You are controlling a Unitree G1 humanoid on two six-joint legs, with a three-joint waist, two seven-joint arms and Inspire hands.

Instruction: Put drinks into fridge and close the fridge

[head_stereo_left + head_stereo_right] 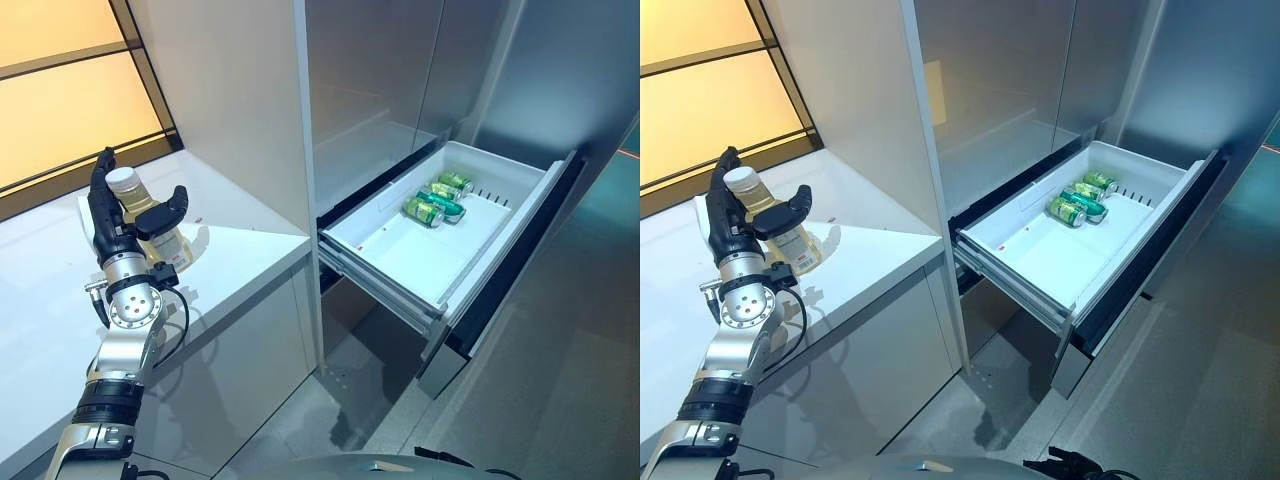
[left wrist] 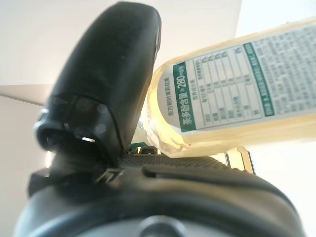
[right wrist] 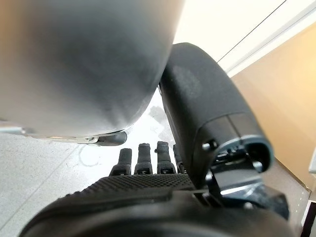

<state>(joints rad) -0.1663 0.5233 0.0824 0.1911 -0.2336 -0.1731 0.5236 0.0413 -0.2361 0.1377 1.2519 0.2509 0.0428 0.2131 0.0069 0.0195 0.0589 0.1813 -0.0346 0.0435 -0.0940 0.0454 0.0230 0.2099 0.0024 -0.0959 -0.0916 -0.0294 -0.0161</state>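
Nearest, on the white counter (image 1: 240, 250), the left hand (image 1: 120, 225) wrapped around a bottle (image 1: 160, 235) of pale yellow drink with a white cap: fingers up along one side, thumb (image 1: 165, 213) curled across the front. In the left wrist view, the bottle's labelled side (image 2: 237, 89) pressed against the thumb and lying over the palm. Bottle upright, its base at the counter; cannot tell if resting or just lifted.

Right hand (image 3: 148, 163) seen mainly in its own wrist view, holding nothing, fingers stretched fairly straight over a grey floor.

Farther right, the fridge (image 1: 400, 70) with its lower drawer (image 1: 400, 255) pulled out and open. At the drawer's far end, four green cans (image 1: 440, 198) lying on their sides, close together.
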